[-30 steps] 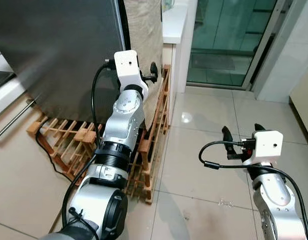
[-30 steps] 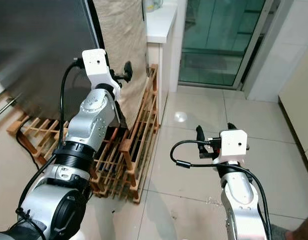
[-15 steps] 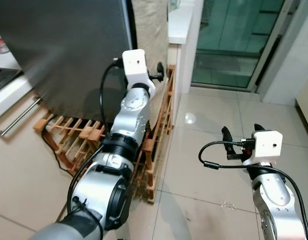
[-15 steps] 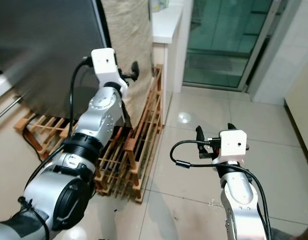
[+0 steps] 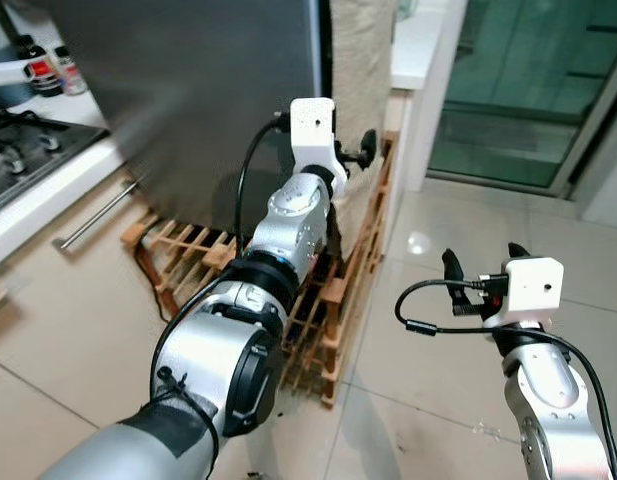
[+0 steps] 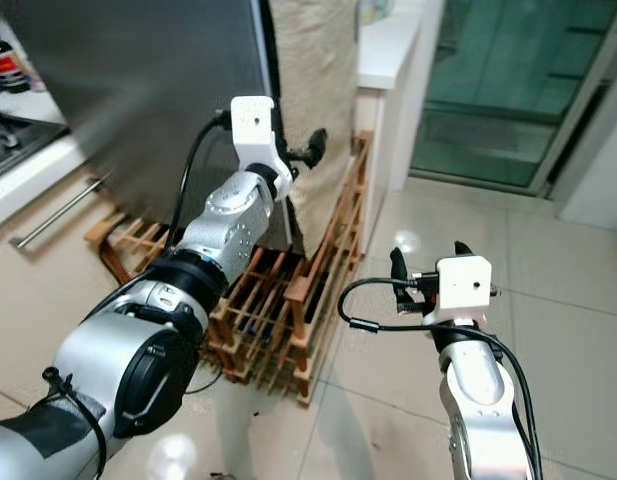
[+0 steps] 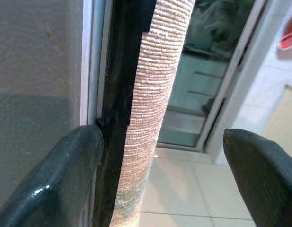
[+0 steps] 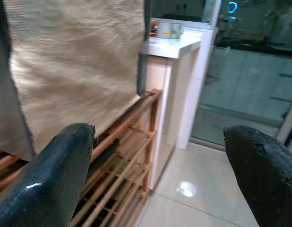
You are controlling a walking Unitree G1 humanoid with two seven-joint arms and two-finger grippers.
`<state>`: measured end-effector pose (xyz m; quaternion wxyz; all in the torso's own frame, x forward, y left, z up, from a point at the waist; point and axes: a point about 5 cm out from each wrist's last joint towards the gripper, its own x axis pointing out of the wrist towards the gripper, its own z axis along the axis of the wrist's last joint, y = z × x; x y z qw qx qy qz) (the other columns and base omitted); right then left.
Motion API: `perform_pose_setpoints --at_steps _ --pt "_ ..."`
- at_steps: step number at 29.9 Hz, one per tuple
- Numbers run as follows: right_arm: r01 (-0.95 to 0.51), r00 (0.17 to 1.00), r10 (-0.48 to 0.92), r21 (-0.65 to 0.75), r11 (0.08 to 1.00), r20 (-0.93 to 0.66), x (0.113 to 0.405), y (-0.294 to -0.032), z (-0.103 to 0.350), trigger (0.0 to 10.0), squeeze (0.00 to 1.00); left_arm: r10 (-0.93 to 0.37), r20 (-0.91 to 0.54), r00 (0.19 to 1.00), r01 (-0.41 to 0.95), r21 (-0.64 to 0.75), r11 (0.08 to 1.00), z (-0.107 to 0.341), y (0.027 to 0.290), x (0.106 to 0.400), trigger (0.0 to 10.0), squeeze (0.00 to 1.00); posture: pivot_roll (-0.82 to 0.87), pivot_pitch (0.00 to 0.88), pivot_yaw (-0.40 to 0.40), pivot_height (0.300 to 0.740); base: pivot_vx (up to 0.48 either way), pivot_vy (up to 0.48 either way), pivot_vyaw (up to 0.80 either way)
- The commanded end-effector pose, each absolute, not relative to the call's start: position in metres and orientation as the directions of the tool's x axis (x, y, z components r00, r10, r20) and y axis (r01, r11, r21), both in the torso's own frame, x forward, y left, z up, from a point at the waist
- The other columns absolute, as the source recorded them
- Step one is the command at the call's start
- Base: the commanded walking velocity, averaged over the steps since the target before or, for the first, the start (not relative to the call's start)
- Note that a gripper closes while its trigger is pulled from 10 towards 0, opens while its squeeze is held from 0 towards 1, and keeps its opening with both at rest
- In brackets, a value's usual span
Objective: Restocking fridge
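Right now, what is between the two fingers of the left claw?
In the left wrist view, the dark edge of the fridge door and the beige woven cloth beside it stand between the left claw fingers, which are spread wide apart.

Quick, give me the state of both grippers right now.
Left gripper: open, holding nothing, fingers either side of the fridge door's edge.
Right gripper: open, empty, raised over the tiled floor.
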<state>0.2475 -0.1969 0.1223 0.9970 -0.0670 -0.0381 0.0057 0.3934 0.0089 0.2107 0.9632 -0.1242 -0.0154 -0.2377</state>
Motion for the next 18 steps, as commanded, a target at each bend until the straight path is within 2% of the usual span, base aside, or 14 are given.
perform_pose_setpoints --at_steps 1,2,3,4,5,7,8,9,10,11,12,14,16,18 --pt "-0.004 0.997 0.015 -0.135 0.991 0.076 0.244 -0.194 0.123 10.0 0.13 -0.722 0.143 0.677 0.728 -0.267 0.631 0.227 -0.080 0.354 10.0 0.00 -0.27 0.035 0.131 0.740 0.000 0.000 0.00" --pt "-0.003 0.997 0.013 -0.135 0.991 0.071 0.243 -0.194 0.122 10.0 0.13 -0.752 0.179 0.634 0.765 -0.285 0.577 0.234 -0.090 0.348 10.0 0.00 -0.27 0.035 0.131 0.740 0.000 0.000 0.00" --pt "-0.003 0.997 0.013 -0.135 0.991 0.071 0.243 -0.194 0.122 10.0 0.13 -0.752 0.179 0.634 0.765 -0.285 0.577 0.234 -0.090 0.348 10.0 0.00 -0.27 0.035 0.131 0.740 0.000 0.000 0.00" --pt "-0.003 0.998 0.012 -0.135 0.991 0.066 0.241 -0.194 0.121 10.0 0.13 -0.783 0.234 0.576 0.809 -0.300 0.506 0.245 -0.102 0.339 10.0 0.00 -0.28 0.037 0.132 0.740 0.000 0.000 0.00" --pt "-0.003 0.998 0.012 -0.135 0.991 0.066 0.241 -0.194 0.121 10.0 0.13 -0.783 0.234 0.576 0.809 -0.300 0.506 0.245 -0.102 0.339 10.0 0.00 -0.28 0.037 0.132 0.740 0.000 0.000 0.00" --pt "-0.004 0.999 0.011 -0.136 0.991 0.047 0.235 -0.194 0.117 10.0 0.13 -0.835 0.387 0.392 0.913 -0.273 0.303 0.279 -0.129 0.314 10.0 0.00 -0.29 0.039 0.130 0.740 0.000 0.000 0.00" --pt "-0.004 0.999 0.011 -0.136 0.991 0.047 0.235 -0.194 0.117 10.0 0.13 -0.835 0.387 0.392 0.913 -0.273 0.303 0.279 -0.129 0.314 10.0 0.00 -0.29 0.039 0.130 0.740 0.000 0.000 0.00" --pt "-0.005 0.999 0.010 -0.136 0.991 0.040 0.233 -0.195 0.116 10.0 0.13 -0.841 0.438 0.318 0.941 -0.250 0.227 0.290 -0.137 0.304 10.0 0.00 -0.29 0.039 0.130 0.740 0.000 0.000 0.00" --pt "-0.005 0.999 0.010 -0.136 0.991 0.040 0.233 -0.195 0.116 10.0 0.13 -0.841 0.438 0.318 0.941 -0.250 0.227 0.290 -0.137 0.304 10.0 0.00 -0.29 0.039 0.130 0.740 0.000 0.000 0.00" --pt "-0.004 0.999 0.009 -0.138 0.990 0.035 0.232 -0.195 0.114 10.0 0.13 -0.841 0.487 0.236 0.965 -0.217 0.145 0.301 -0.142 0.293 10.0 0.00 -0.30 0.037 0.132 0.740 0.000 0.000 0.00" --pt "-0.004 0.999 0.009 -0.138 0.990 0.035 0.232 -0.195 0.114 10.0 0.13 -0.841 0.487 0.236 0.965 -0.217 0.145 0.301 -0.142 0.293 10.0 0.00 -0.30 0.037 0.132 0.740 0.000 0.000 0.00" --pt "0.004 1.000 0.001 -0.139 0.990 0.030 0.231 -0.197 0.114 10.0 0.13 -0.824 0.553 0.126 0.982 -0.189 0.024 0.312 -0.145 0.279 10.0 0.00 -0.29 0.034 0.127 0.740 0.000 0.000 0.00" --pt "0.007 1.000 -0.003 -0.139 0.990 0.026 0.231 -0.198 0.113 10.0 0.13 -0.811 0.579 0.082 0.984 -0.176 -0.027 0.316 -0.144 0.275 10.0 0.00 -0.29 0.029 0.123 0.740 0.000 0.000 0.00" --pt "0.005 1.000 -0.001 -0.139 0.990 0.024 0.232 -0.198 0.113 10.0 0.13 -0.811 0.581 0.073 0.985 -0.169 -0.033 0.316 -0.144 0.275 10.0 0.00 -0.29 0.028 0.123 0.740 0.000 0.000 0.00"
